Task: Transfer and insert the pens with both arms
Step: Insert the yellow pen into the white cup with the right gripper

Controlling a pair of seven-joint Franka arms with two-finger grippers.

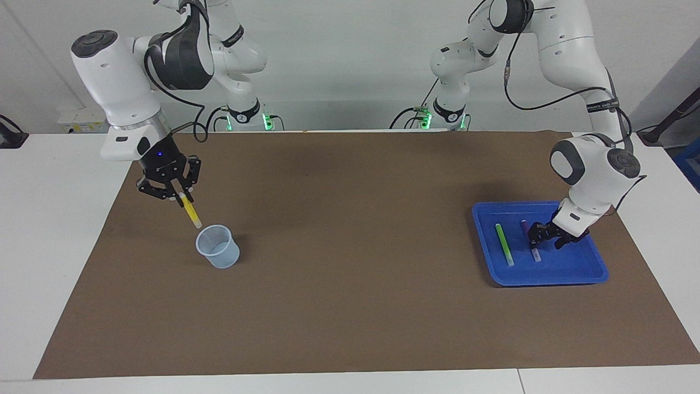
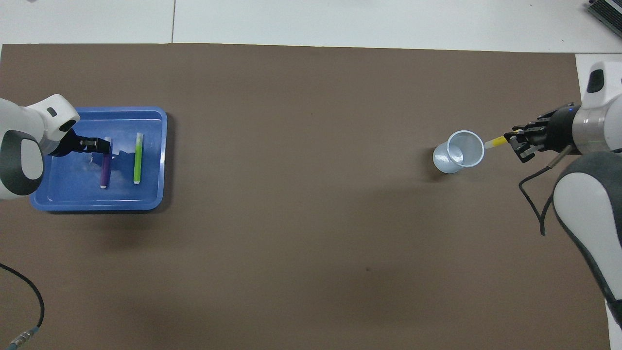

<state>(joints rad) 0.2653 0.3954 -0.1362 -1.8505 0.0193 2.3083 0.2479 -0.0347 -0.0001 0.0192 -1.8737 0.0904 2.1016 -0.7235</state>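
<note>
Brown mat (image 1: 350, 306): right gripper (image 1: 180, 195) clamps yellow pen (image 1: 190, 212) by cup (image 1: 217, 247); left gripper (image 1: 538, 234), state unclear, at purple pen (image 1: 535, 253).

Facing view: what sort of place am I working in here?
Probably a robotics lab bench: two large white arms, the right gripper holding a yellow pen over a clear cup, a brown mat on a white table, and a blue tray holding pens.
</note>
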